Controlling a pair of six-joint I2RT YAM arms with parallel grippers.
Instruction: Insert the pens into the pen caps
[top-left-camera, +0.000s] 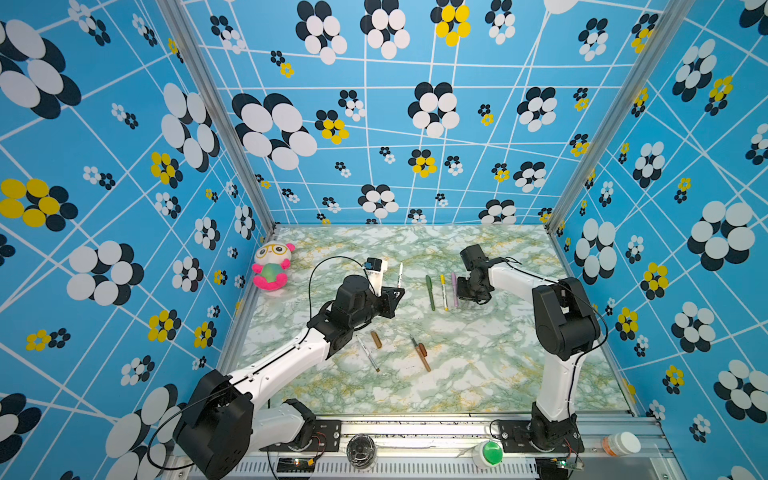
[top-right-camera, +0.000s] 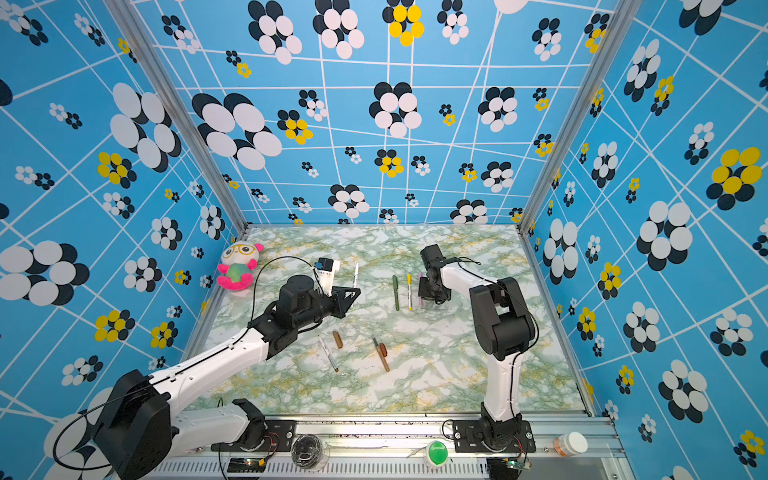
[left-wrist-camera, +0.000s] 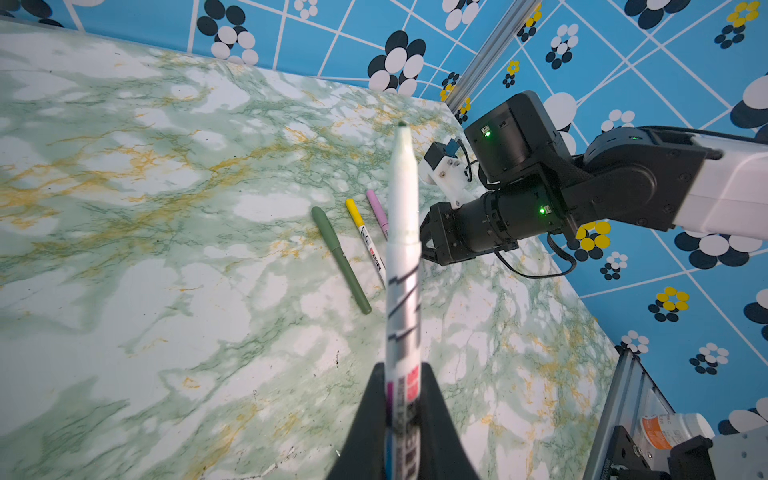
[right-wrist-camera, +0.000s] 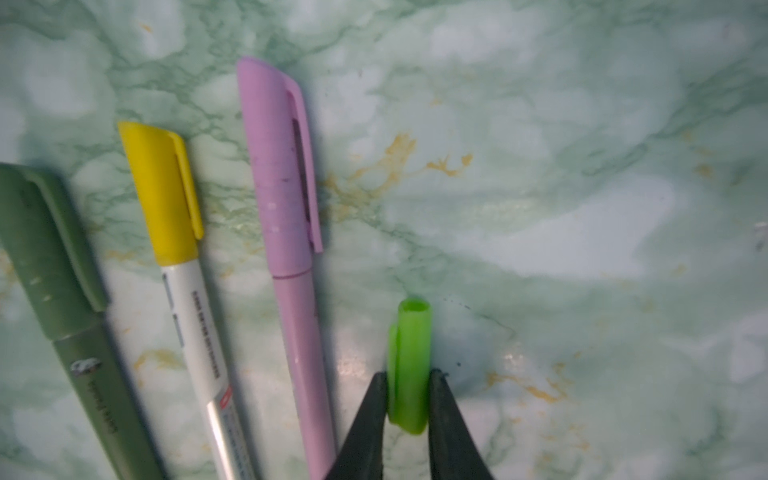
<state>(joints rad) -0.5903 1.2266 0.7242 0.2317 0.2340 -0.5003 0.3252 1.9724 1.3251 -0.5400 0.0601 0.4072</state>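
Three capped pens lie side by side, right of centre on the surface (top-left-camera: 478, 374): green pen (left-wrist-camera: 340, 259), yellow-capped pen (left-wrist-camera: 368, 245), pink pen (right-wrist-camera: 291, 249).

Step in hand: 4th pair, pick-up phase.
- L jaws: pinching the white pen (left-wrist-camera: 401, 257) low on its barrel. It is held clear of the surface, left of centre, bare tip pointing far.
- R jaws: pinching the lime cap (right-wrist-camera: 409, 365), just right of the pink pen, not touching it. Open end faces away from the wrist. Cannot tell if the cap is off the surface.

Next move (est.): raise cap, turn R wrist so open end meets pen tip, align axes mid-surface, push til seated. Bore is small, so misalignment will likely jam or tilt the cap.

Remaining, near-centre: brown-tipped pen (top-left-camera: 368, 353) w/ brown cap (top-left-camera: 376, 339) nearby; brown pen (top-left-camera: 420, 354) w/ red-brown cap (top-left-camera: 423, 349) just beside it.
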